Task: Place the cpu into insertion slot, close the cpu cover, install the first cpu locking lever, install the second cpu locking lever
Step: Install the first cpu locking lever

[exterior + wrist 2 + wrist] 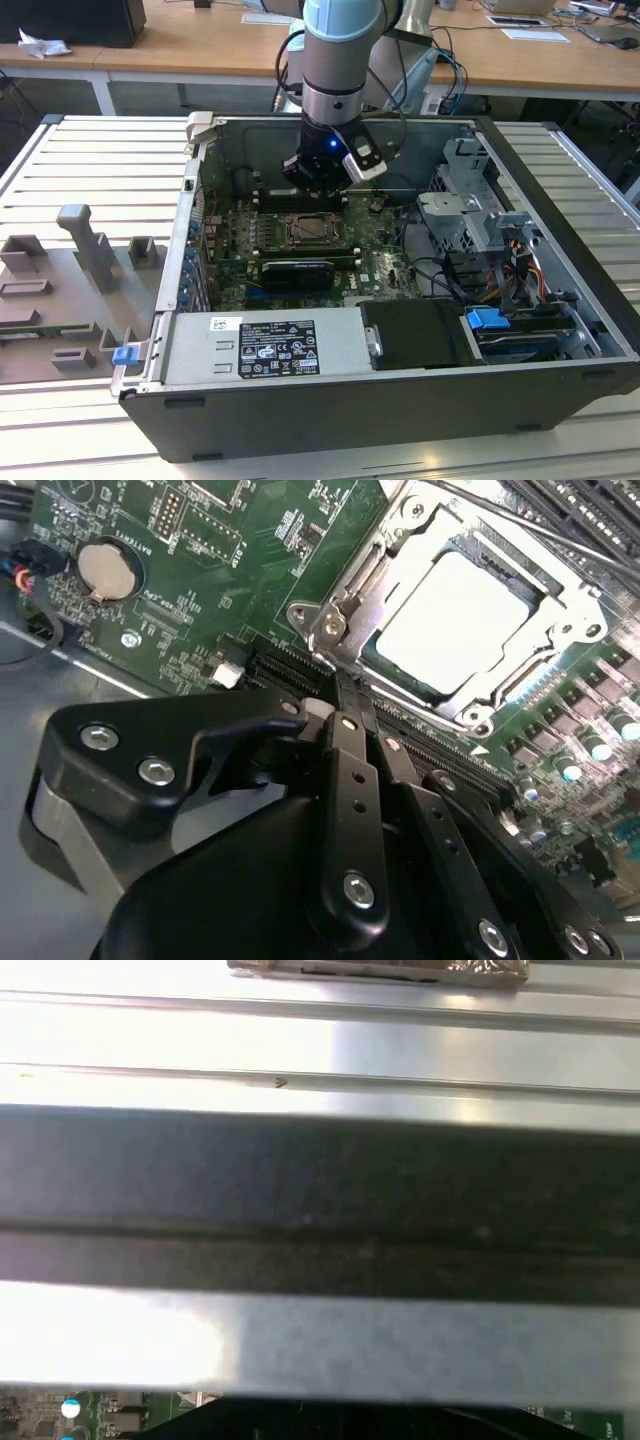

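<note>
- Gripper (345, 705) at frame centre of the second wrist view, black fingers (350, 780) pressed together, nothing between them, tips just beside the socket edge.
- The cpu (462, 615) sits in the insertion slot (400, 665), upper right.
- The cpu cover (560, 610) lies closed around it.
- Exterior view: gripper (318, 182) just above the cpu (311, 229), mid-frame inside the open computer case (560, 260).

The pincer (345, 705) does not hide the cpu cover's (560, 610) near edge.
</note>
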Motion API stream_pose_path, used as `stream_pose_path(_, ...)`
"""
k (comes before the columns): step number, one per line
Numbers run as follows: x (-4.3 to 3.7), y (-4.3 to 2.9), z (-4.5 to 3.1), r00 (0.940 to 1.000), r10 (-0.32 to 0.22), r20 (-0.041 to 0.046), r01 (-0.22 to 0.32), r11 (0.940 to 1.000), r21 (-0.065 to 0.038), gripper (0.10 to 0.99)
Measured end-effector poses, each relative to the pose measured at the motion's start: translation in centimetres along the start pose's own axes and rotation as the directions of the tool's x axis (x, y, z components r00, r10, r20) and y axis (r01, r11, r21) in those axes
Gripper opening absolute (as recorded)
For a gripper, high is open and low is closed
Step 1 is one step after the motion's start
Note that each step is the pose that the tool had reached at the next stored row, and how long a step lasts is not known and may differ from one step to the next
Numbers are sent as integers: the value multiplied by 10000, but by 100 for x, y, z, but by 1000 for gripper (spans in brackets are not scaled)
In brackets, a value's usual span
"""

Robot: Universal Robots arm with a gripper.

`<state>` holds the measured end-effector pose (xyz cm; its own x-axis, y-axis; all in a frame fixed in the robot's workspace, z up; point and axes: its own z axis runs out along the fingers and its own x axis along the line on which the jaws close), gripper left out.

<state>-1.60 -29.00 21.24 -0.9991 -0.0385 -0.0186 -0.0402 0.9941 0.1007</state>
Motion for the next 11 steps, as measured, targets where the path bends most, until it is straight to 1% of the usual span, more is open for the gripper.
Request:
stream_pose_path(1,-1,5,-44,10000,0,-1,0,10000,0,106)
stream_pose_path(2,-2,7,-68,10000,0,-2,0,10000,0,106)
stream_pose_path(11,0,-36,-80,10000,0,-2,0,10000,0,106)
